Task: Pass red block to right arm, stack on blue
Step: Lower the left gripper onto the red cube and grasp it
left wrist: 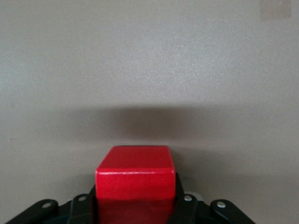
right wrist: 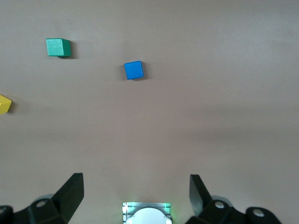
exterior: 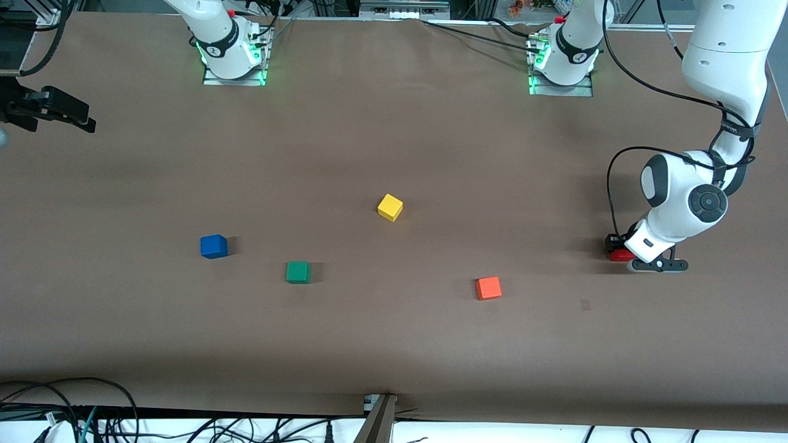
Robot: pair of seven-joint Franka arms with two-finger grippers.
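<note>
The red block (exterior: 622, 255) is at table level near the left arm's end of the table, mostly hidden by the left hand. In the left wrist view the red block (left wrist: 135, 179) fills the gap between the black fingers (left wrist: 183, 207), which press on both its sides. My left gripper (exterior: 617, 248) is shut on it. The blue cube (exterior: 213, 246) sits on the table toward the right arm's end and also shows in the right wrist view (right wrist: 134, 70). My right gripper (exterior: 61, 112) hangs open and empty high over the right arm's end of the table, and shows open in its wrist view (right wrist: 135, 181).
A green cube (exterior: 298, 272) lies beside the blue one, nearer the front camera. A yellow cube (exterior: 389, 207) sits mid-table. An orange-red cube (exterior: 488, 288) lies between the green cube and the left gripper. Brown table cover (exterior: 394, 344) all round.
</note>
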